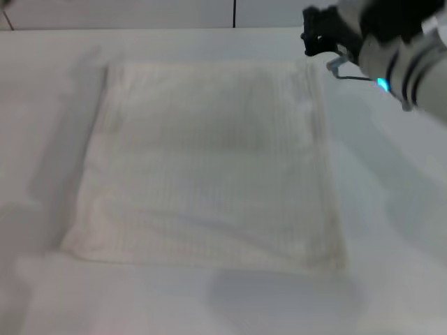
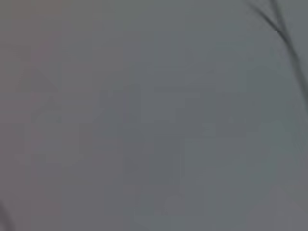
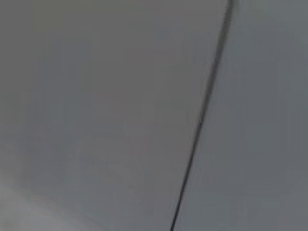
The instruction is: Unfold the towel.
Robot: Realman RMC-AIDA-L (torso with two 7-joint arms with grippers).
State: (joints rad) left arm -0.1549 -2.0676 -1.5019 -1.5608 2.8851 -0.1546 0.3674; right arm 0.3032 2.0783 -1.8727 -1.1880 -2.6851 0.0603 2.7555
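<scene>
Towel (image 1: 209,164) spread flat on the white table (image 1: 391,230).
Bare tabletop rings every edge; right gripper (image 1: 316,36) hovers beyond the far right corner, grip state unclear.

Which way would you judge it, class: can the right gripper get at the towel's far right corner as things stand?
Probably yes: the right gripper hovers just beyond that corner of the towel, with only bare table between them.
</scene>
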